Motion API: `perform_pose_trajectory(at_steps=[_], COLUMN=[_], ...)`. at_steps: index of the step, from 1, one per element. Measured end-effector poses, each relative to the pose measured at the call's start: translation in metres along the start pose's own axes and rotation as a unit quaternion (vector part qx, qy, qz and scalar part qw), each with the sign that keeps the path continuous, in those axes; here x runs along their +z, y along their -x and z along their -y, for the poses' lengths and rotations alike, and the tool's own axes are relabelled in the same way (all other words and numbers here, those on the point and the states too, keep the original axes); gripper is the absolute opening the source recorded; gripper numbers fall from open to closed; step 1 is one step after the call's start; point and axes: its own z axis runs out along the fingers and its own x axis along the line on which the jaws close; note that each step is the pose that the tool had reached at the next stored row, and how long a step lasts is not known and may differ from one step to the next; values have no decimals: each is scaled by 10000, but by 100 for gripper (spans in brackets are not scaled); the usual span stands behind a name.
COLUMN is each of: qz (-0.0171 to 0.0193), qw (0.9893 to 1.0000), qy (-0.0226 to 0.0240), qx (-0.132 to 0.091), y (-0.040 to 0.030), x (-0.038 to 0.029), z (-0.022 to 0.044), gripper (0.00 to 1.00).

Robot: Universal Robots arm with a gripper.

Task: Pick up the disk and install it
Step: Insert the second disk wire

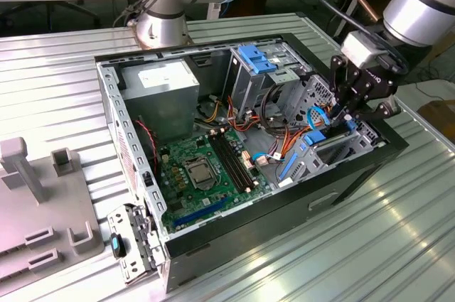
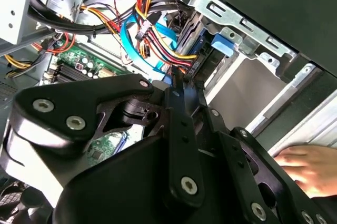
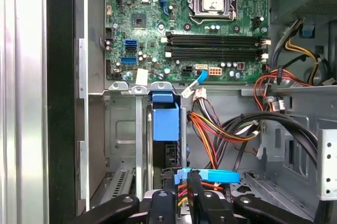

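Observation:
The disk [image 3: 166, 121], a dark drive in a bright blue carrier, stands on edge in a slot of the metal drive cage [image 3: 124, 129] at the front corner of the open computer case [image 1: 298, 199]. It also shows ahead of the fingertips as a dark slab [image 2: 202, 63] with a blue tab. My gripper [image 1: 348, 119] hangs over that cage at the exterior view's right. Its black fingers [image 3: 168, 192] lie close together, and the gripper [image 3: 180, 175] is slightly open with nothing seen between them. The tips of the gripper [image 2: 178, 79] sit right at the disk's near end; contact is hidden.
Red, yellow and orange cables [image 3: 221, 124] and a flat blue cable [image 3: 210, 175] crowd the space beside the cage. The motherboard [image 1: 206, 167] and power supply [image 1: 160, 82] fill the case. A person's hand [image 2: 308, 168] rests outside the case wall. A grey fixture [image 1: 35, 195] stands on the table.

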Motion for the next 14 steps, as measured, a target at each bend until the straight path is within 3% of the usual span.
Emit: perform_pose_trajectory(at_steps=[3,5,14], qz=[7,6,6], qw=[10000,10000,10000], qy=[-1,-1,-1], qx=[0,0,0], y=[2,2,2], x=[-25,-26,-30], z=[0,0,0], gripper=[22,11,11])
